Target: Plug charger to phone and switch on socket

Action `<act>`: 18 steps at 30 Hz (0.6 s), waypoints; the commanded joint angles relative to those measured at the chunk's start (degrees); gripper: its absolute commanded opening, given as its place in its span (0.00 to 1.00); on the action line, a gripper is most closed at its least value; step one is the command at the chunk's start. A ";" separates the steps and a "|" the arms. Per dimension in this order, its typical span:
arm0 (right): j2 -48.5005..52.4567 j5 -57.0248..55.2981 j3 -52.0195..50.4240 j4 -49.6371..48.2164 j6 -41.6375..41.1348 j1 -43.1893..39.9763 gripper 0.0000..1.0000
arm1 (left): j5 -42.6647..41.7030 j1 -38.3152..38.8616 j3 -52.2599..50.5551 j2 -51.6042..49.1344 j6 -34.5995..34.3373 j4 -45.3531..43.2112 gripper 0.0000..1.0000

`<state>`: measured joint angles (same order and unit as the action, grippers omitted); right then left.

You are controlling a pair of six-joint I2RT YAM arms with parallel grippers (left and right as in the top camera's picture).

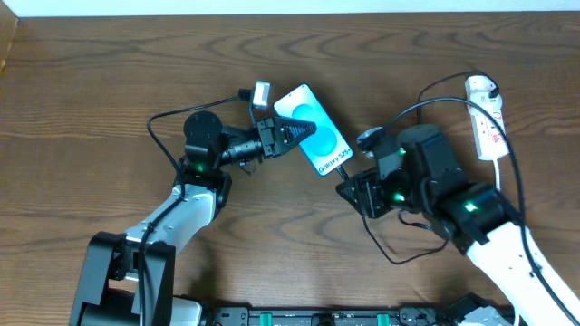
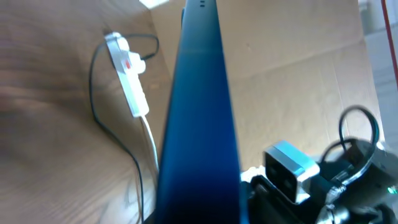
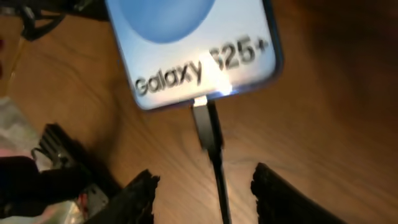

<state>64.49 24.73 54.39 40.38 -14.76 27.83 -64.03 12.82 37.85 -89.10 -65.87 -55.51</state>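
The phone (image 1: 314,129), with a blue screen and "Galaxy S25+" text, lies tilted at mid-table. My left gripper (image 1: 285,129) is shut on the middle of its left long side; in the left wrist view the phone's blue edge (image 2: 199,124) fills the jaws. The charger's black connector (image 3: 205,121) sits in the phone's bottom port (image 3: 200,99). Its cable (image 3: 219,186) runs down between the fingers of my right gripper (image 3: 205,186), which is open and not touching it. In the overhead view the right gripper (image 1: 349,186) is just below the phone's lower end. The white socket (image 1: 488,116) lies at the far right.
The black charger cable (image 1: 426,101) loops from the socket under the right arm. The socket also shows in the left wrist view (image 2: 127,71) with its white cord trailing. The table's far edge meets a pale wall at the top.
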 commanded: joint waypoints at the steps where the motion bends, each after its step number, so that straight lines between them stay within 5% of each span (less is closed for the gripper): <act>1: -5.25 0.28 2.32 0.81 0.33 -2.84 0.56 | 4.42 0.09 1.60 0.39 -0.83 -0.76 0.07; 9: -18.25 -7.32 2.36 1.05 1.99 -11.19 0.75 | 12.55 3.15 9.51 0.39 2.45 3.93 0.07; 12: -23.56 -14.73 2.36 1.53 1.97 -13.86 0.84 | 15.72 4.81 16.00 0.39 7.87 15.56 0.07; 18: -26.77 -20.83 2.36 2.71 1.95 -14.82 0.85 | 25.73 7.85 29.46 0.15 22.77 41.05 0.07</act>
<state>38.11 9.89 55.64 42.63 -13.15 13.50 -46.11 19.07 59.31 -89.21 -55.07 -20.84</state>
